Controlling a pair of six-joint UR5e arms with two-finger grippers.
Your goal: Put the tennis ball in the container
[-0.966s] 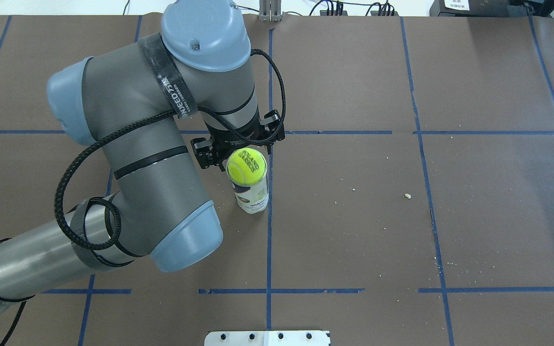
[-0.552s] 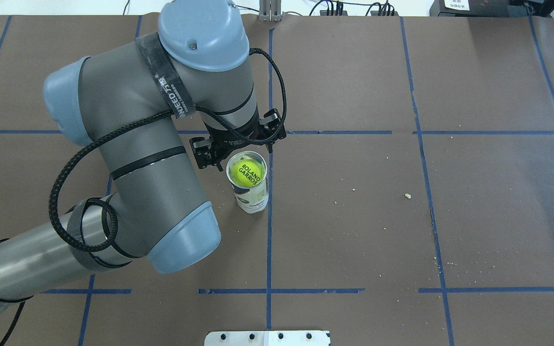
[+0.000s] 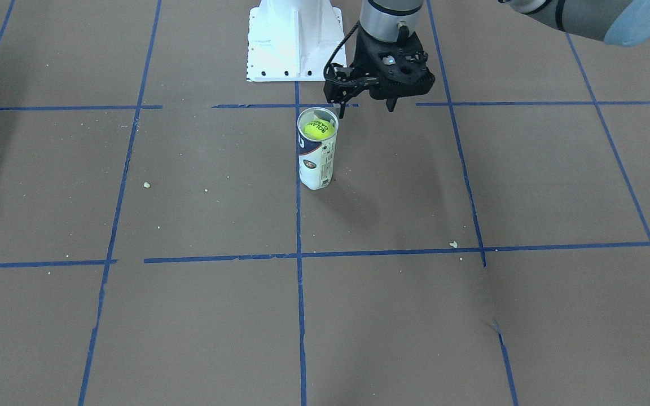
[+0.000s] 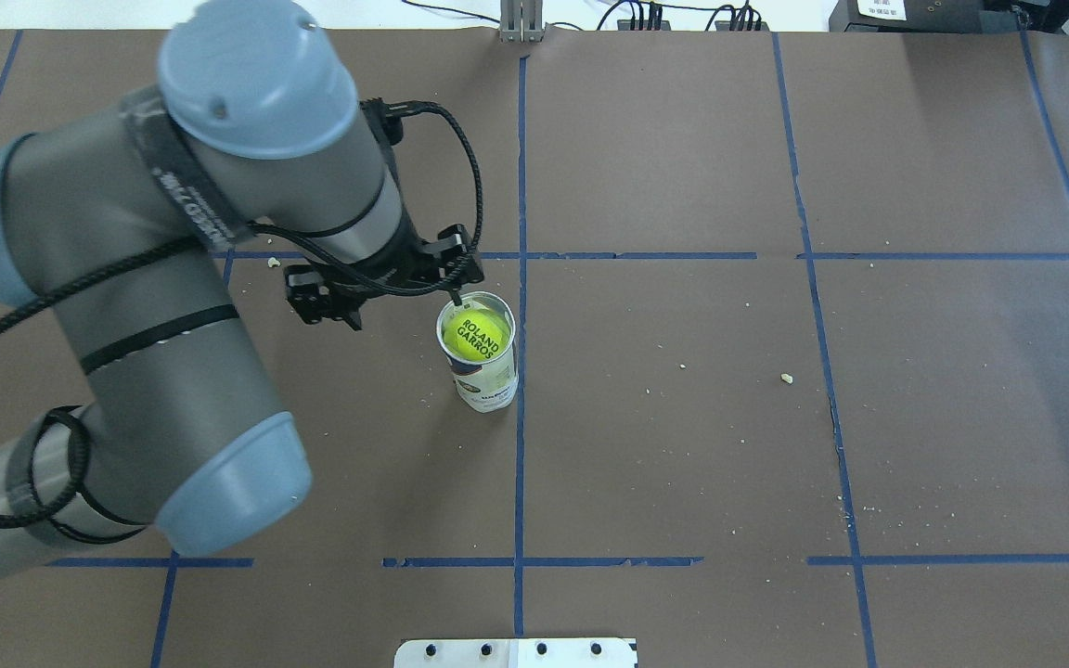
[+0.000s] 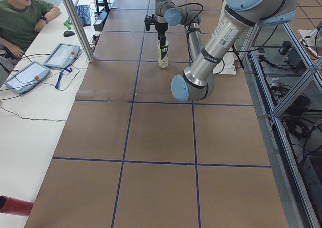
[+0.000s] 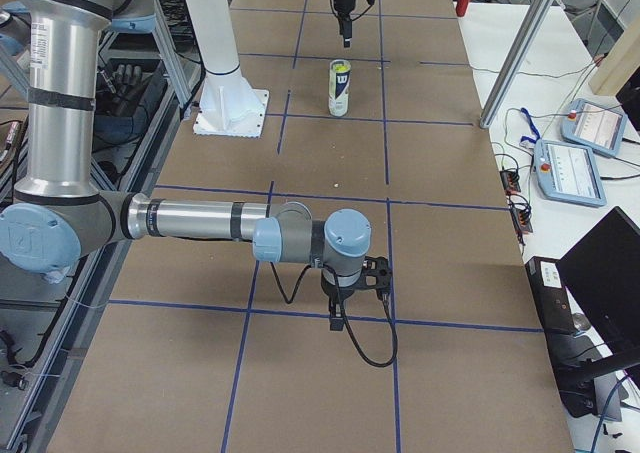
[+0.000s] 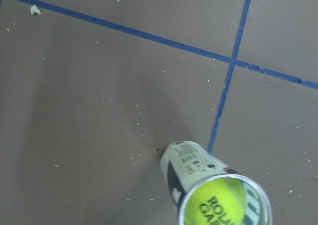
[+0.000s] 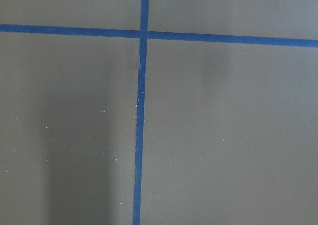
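Note:
The clear tennis-ball container (image 4: 488, 378) stands upright on the brown table, also visible in the front view (image 3: 317, 164). The yellow-green tennis ball (image 4: 476, 335) with black lettering rests inside it, a little below the rim (image 3: 318, 129) (image 7: 218, 208). My left gripper (image 4: 403, 312) hangs open and empty just beside the tube's mouth, on the robot's left of it (image 3: 365, 111); one fingertip is close to the rim. My right gripper (image 6: 345, 315) shows only in the right side view, low over the table far from the tube; I cannot tell if it is open or shut.
A white stand stands behind the tube. Blue tape lines cross the brown table cover, with small crumbs (image 4: 786, 378) scattered on it. An operator (image 5: 20, 16) sits at a side desk with tablets (image 5: 63, 54).
The ball has dropped from the tube's mouth down inside it. My left arm and open gripper have swung to the left, away from above the tube.

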